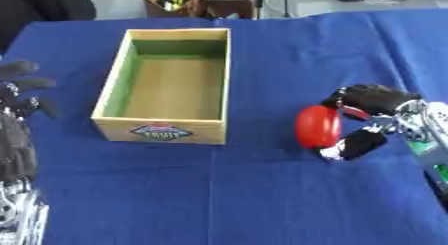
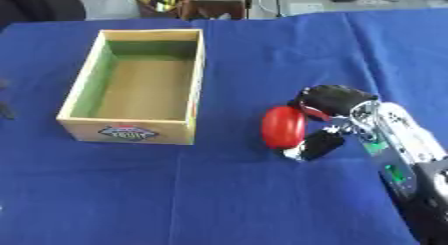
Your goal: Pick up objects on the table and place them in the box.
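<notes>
1 box (image 1: 163, 129) sits on the blue cloth (image 1: 262, 189), open at the top, with green inner walls and a bare tan floor; nothing lies inside it. Its front wall carries a small badge (image 1: 160, 131) whose writing cannot be read. To the box's right, apart from it, the right hand (image 2: 337, 101) curls its fingers and thumb round a red object (image 2: 283, 127) at cloth level. The left hand (image 1: 19, 89) shows at the left edge, fingers relaxed, holding nothing.
</notes>
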Motion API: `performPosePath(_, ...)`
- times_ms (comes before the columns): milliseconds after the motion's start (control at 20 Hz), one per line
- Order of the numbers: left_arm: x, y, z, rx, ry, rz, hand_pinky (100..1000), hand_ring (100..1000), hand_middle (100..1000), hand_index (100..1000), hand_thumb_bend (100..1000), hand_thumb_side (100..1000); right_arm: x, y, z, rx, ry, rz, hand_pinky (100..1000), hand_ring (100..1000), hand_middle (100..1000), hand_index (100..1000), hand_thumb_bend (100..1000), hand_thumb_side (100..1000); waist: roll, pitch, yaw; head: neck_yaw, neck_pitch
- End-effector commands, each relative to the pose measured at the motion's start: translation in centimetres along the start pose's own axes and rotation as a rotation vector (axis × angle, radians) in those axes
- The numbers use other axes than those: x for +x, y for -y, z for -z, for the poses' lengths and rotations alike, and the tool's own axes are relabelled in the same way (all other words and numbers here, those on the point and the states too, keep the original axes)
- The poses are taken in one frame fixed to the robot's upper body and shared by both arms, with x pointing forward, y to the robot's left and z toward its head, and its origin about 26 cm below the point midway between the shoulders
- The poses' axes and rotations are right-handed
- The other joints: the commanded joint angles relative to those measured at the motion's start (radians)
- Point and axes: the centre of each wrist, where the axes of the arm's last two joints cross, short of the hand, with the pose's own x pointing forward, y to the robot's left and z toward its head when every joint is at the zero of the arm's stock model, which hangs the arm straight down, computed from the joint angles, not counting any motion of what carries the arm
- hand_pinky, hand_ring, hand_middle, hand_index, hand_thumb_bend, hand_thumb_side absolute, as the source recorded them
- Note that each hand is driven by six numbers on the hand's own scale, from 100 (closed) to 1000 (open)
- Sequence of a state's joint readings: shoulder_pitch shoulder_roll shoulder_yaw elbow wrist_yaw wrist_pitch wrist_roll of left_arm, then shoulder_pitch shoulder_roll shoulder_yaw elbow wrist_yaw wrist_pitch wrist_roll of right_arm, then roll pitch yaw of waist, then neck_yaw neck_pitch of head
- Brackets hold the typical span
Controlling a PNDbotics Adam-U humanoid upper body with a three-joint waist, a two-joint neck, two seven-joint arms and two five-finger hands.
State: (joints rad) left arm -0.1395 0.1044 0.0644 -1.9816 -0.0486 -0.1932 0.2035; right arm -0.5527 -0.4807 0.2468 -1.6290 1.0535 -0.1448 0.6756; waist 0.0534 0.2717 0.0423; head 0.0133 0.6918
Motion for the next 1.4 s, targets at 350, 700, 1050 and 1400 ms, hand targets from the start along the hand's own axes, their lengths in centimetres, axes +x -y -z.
performPosePath(350, 0.5, 0.2, 0.2, -0.018, 0.018, -0.006, 293, 582, 623, 696, 100, 958, 0.3, 5.1, -0.6, -0.18, 0.028, -0.081, 749, 714, 455, 651, 100, 618, -0.008, -0.018, 0.002, -0.002, -0.008)
performPosePath(700, 0.5, 0.2, 0.1, -0.026, 0.014, -0.009, 294, 583, 623, 696, 100, 957, 2.1, 9.9, 0.1, -0.357, 0.08, -0.125, 737, 684, 399, 607, 100, 602, -0.012, -0.023, 0.016, 0.006, -0.01)
performPosePath(1050, 0.5, 0.5, -0.1, -0.043, 0.004, -0.025, 294, 583, 624, 697, 100, 957, 4.2, 12.3, 1.2, -0.458, 0.138, -0.125, 724, 665, 360, 580, 100, 537, -0.01, -0.031, 0.047, -0.008, -0.013)
performPosePath(1400, 0.5, 0.7, 0.0, -0.056, 0.005, -0.04, 294, 584, 625, 697, 100, 958, 8.2, 16.1, 4.7, -0.495, 0.215, -0.097, 719, 661, 358, 578, 100, 502, -0.012, -0.024, 0.073, -0.014, -0.018)
